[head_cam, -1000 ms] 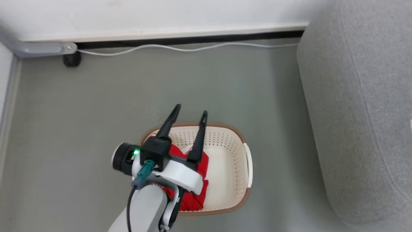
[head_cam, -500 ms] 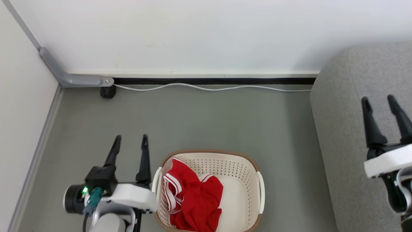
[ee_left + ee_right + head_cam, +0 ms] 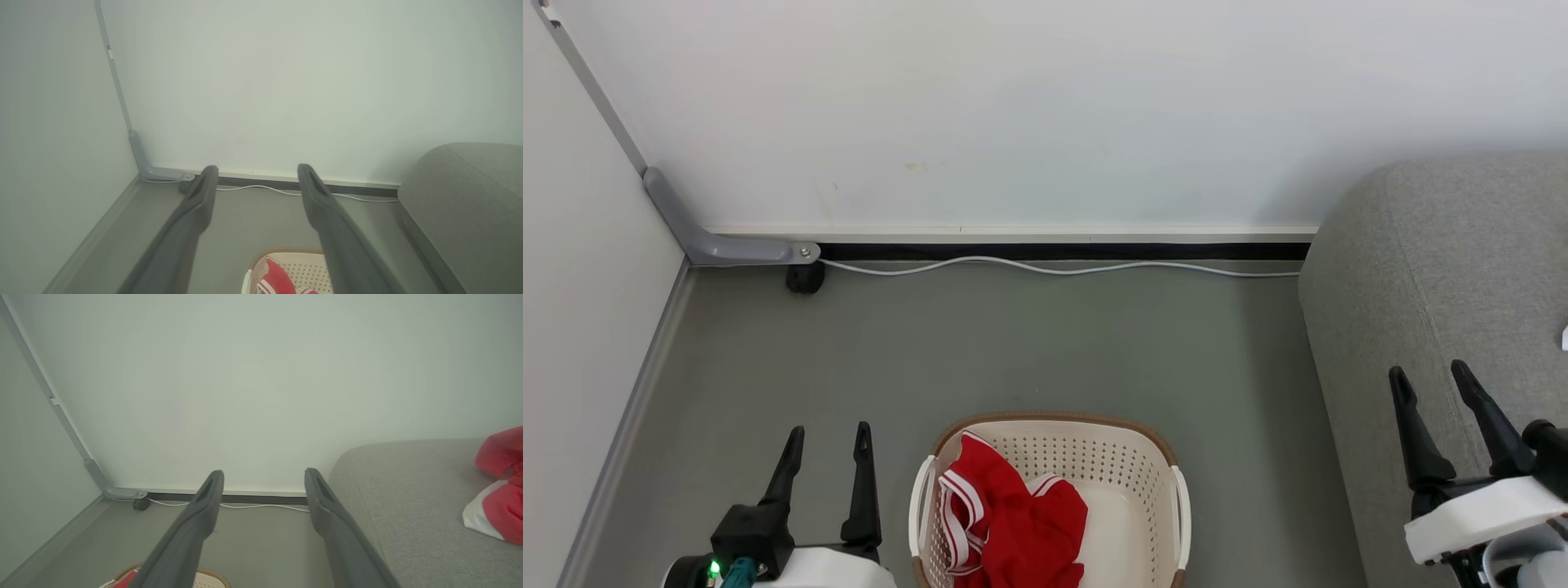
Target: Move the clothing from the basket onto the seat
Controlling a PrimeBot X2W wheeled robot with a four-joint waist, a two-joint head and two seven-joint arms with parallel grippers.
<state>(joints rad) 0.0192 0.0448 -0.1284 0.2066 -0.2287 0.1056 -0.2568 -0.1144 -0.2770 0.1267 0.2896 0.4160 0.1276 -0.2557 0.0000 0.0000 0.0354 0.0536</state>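
Note:
Red clothing [image 3: 1013, 523] with white-striped trim lies bunched in the left half of the cream basket [image 3: 1127, 474], which stands on the floor at the bottom centre of the head view. The grey seat [image 3: 1437, 269] rises at the right. Another red and white garment [image 3: 500, 498] lies on the seat [image 3: 408, 490] in the right wrist view. My left gripper [image 3: 829, 433] is open and empty, just left of the basket. Over the seat's front edge my right gripper [image 3: 1429, 376] is open and empty too. The left wrist view catches the basket [image 3: 302, 265] and red clothing [image 3: 276, 279] below the left gripper [image 3: 255, 169].
A white cable [image 3: 1054, 268] runs along the dark skirting at the wall's foot. A grey bracket [image 3: 727, 245] and a black caster [image 3: 805, 279] sit in the left corner. Grey floor [image 3: 1013, 343] stretches between wall, basket and seat.
The whole head view has shifted, so the camera moved. My left gripper has come off the basket's clothing to the floor on its left, empty; my right gripper has come into view and sunk lower.

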